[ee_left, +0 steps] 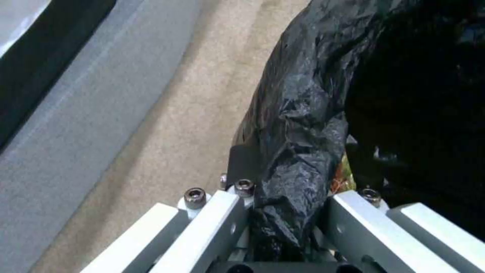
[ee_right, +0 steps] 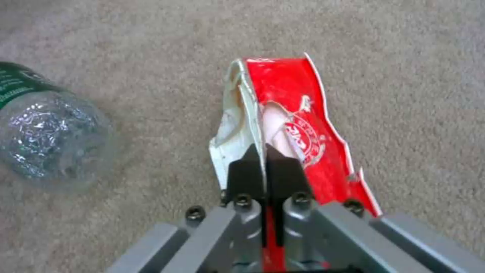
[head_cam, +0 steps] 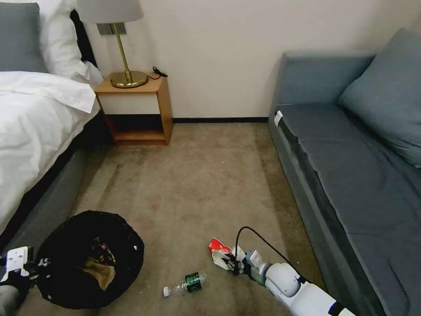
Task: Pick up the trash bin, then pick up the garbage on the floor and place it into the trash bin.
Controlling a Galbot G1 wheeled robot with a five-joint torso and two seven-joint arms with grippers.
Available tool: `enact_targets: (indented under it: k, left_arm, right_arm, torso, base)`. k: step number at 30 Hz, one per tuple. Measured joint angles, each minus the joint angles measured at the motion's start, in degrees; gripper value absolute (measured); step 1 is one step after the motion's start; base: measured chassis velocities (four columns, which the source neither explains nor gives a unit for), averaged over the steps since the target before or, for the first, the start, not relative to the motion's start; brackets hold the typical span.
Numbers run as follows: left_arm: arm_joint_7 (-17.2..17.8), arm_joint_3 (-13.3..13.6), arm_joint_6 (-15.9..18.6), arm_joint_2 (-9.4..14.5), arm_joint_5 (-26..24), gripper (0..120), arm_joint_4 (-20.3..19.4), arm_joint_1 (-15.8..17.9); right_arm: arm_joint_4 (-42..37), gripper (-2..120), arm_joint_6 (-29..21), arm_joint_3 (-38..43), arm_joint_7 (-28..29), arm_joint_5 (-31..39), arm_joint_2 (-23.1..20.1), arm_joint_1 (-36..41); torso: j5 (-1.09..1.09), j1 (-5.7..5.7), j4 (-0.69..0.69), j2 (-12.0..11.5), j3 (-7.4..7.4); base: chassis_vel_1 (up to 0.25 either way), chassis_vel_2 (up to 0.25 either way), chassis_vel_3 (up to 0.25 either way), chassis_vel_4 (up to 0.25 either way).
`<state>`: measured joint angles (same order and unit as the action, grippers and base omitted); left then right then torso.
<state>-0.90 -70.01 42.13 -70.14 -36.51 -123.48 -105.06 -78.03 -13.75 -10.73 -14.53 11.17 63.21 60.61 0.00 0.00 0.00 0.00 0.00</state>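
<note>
R gripper (ee_right: pixel 265 159): dark pads pinched tight on the torn edge of the red-and-white packet (ee_right: pixel 298 125), low on the carpet (head_cam: pixel 197 175) at approx 5 o'clock in head view. Packet looks light, thin, crumpled, so an edge pinch should hold, though the foil could slip or tear. Clear bottle (head_cam: pixel 186 283) w/ green label lies just beside it at 9 o'clock; prob light, round, rolls, best taken across the body.

L gripper (ee_left: pixel 288 212): clamped on the bag-covered rim of the trash bin (head_cam: pixel 90 259), at 7 o'clock in head view, next to the bed (head_cam: pixel 35 131). Liner is soft, slippery. Inside bin: a gold-brown wrapper (head_cam: pixel 103 272) plus something darker, unclear what.
</note>
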Motion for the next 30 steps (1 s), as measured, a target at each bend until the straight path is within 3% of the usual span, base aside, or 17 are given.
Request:
enact_targets:
  k: [9, 18, 22, 24, 30]
  left_arm:
    - [0.0, 0.11, 0.0, -0.12, 0.02, 3, -0.21, -0.11]
    - [0.0, 0.24, 0.0, -0.14, 0.04, 3, -0.42, -0.12]
    - [0.0, 0.35, 0.0, -0.33, 0.17, 3, -0.54, -0.24]
    - [0.0, 0.36, 0.0, -0.45, 0.22, 3, -0.95, -0.42]
    - [0.04, -0.02, 0.0, -0.36, 0.23, 3, -1.71, -0.65]
  right_arm:
    - [-4.83, 0, 0.02, 1.51, 1.07, 2.99, -0.71, 0.75]
    - [-25.15, 0, -0.66, 1.15, 5.13, 16.95, -1.47, -0.27]
    - [-31.75, 0, -0.57, -1.6, 6.86, 23.54, 0.53, -2.59]
    - [-34.43, 0, 0.26, -8.77, 7.33, 25.74, 2.42, -7.7]
    - [-31.39, 0, 1.61, -15.77, 6.14, 24.93, 5.71, -15.21]
  torso:
    - [0.0, 0.0, 0.0, 0.0, 0.0]
    - [-0.01, 0.0, 0.0, 0.0, 0.0]
    - [-0.01, 0.0, 0.0, 0.0, 0.0]
    - [-0.01, 0.0, 0.0, 0.0, 0.0]
    - [-0.01, 0.0, 0.0, 0.0, 0.0]
  base:
    - [0.0, 0.0, 0.0, 0.0]
    - [0.0, 0.0, 0.0, 0.0]
    - [0.0, 0.0, 0.0, 0.0]
    - [0.0, 0.0, 0.0, 0.0]
    - [0.0, 0.0, 0.0, 0.0]
